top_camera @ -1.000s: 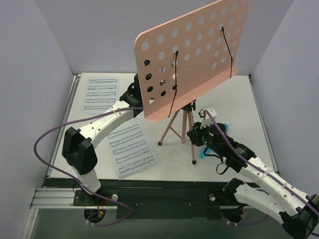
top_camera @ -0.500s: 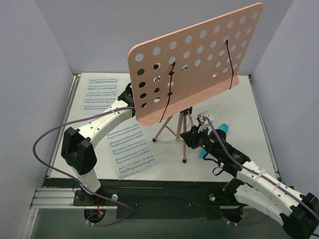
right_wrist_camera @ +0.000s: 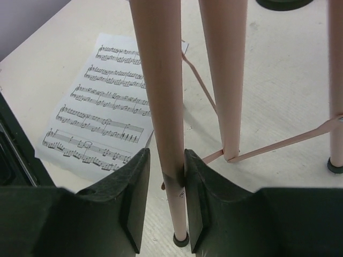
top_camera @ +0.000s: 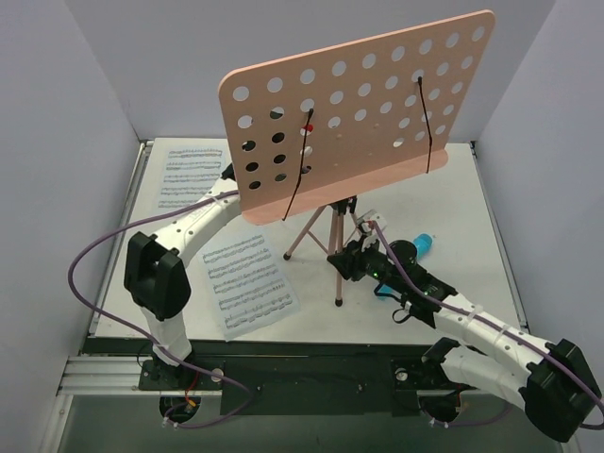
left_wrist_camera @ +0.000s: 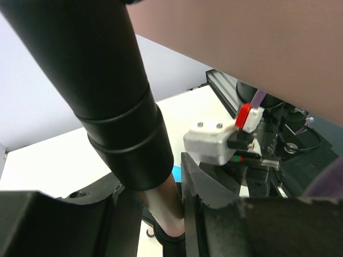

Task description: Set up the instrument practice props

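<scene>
Left hand (left_wrist_camera: 155, 182) grips the stand's post (left_wrist_camera: 120, 96) beneath the pink board (top_camera: 359, 113). Right hand (right_wrist_camera: 167, 160) stands narrow, slack around one tripod leg (right_wrist_camera: 155, 80), whose foot (right_wrist_camera: 180, 239) rests on the counter (right_wrist_camera: 278, 80).

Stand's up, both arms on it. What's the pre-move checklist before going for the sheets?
1. Left gripper shut on pole: ok.
2. Right gripper straddles front leg; whether it is clamped: cannot tell.
3. Feet on table: two seen down, third hidden: cannot tell.
4. Desk upright on tripod: ok.
5. Holders free, nothing under them: ok.
6. Near page and far page flat on table, left of tripod: ok.
</scene>
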Tool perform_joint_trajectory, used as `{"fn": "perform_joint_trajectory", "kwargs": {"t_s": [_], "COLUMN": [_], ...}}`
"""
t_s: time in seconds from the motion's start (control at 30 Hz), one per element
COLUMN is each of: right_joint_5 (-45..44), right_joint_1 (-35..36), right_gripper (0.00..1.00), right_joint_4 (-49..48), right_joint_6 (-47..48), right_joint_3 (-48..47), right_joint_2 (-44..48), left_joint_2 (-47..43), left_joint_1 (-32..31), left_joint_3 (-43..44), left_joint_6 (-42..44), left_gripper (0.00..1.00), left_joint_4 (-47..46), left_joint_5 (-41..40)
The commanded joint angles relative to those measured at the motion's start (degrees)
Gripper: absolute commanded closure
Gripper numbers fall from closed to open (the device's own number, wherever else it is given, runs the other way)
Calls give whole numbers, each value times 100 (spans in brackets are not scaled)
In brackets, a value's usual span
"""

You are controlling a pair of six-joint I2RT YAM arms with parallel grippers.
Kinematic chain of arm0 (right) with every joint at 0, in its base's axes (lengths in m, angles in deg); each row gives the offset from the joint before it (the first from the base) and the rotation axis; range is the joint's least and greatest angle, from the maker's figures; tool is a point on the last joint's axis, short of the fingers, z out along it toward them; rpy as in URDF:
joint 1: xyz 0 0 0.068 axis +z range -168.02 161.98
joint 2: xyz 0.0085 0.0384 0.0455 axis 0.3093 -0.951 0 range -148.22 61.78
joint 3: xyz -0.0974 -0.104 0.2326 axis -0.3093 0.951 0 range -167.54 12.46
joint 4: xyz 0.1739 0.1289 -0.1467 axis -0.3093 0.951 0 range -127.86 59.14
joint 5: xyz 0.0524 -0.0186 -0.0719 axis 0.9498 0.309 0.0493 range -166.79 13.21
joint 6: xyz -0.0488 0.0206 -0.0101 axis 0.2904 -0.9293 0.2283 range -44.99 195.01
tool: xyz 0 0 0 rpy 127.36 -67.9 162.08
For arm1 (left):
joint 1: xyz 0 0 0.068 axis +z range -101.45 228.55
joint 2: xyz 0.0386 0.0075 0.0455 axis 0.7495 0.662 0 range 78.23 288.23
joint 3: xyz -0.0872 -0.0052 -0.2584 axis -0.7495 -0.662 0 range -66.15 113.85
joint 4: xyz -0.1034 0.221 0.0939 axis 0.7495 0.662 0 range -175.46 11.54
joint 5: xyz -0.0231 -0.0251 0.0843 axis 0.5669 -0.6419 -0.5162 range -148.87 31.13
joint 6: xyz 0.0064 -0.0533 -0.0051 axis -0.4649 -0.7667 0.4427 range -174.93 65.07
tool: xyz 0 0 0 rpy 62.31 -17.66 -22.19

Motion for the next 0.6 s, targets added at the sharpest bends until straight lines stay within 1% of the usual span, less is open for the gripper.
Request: {"fn": "perform_joint_trajectory", "kwargs": {"t_s": [0.0,0.1,0.13,0.2,0.23,0.27,0.3,0.33,0.37,0.4,0.43,0.47,0.5,0.53,0.57], "right_joint_5": [1366,1656,1700,1814,1902,1929,1964,1956,1929,1920,1903,1885,1876,1868,1868], "right_joint_1": [7,-125,-143,-239,-300,-318,-353,-354,-362,-363,-363,-363,-363,-363,-363], "right_gripper": [71,71,73,80,82,83,85,88,90,92,93,93,93,93,93], "right_joint_4": [-192,-463,-499,-596,-674,-710,-771,-789,-790,-790,-798,-816,-851,-851,-868], "right_joint_6": [44,45,36,-26,-78,-105,-131,-131,-131,-131,-140,-149,-158,-166,-167], "right_joint_3": [-106,-194,-212,-247,-230,-212,-203,-194,-194,-194,-203,-186,-185,-177,-177], "right_joint_2": [-446,-648,-736,-798,-824,-825,-825,-816,-807,-825,-816,-816,-825,-825,-833], "left_joint_2": [366,375,366,288,243,130,59,-63,-134,-222,-345,-398,-529,-609,-723], "left_joint_1": [161,169,187,213,213,222,222,222,222,222,214,213,213,205,205], "left_joint_3": [221,239,230,143,-6,-129,-365,-498,-691,-901,-1017,-1192,-1315,-1534,-1623], "left_joint_6": [518,526,526,500,491,439,404,308,237,36,-96,-237,-308,-491,-571], "left_gripper": [100,100,100,94,83,78,66,60,50,44,32,28,22,18,17], "left_joint_4": [-74,5,31,31,5,-152,-240,-441,-513,-714,-846,-995,-1075,-1250,-1443], "left_joint_5": [118,128,119,31,-152,-302,-573,-715,-960,-1102,-1364,-1454,-1751,-1919,-2216]}}
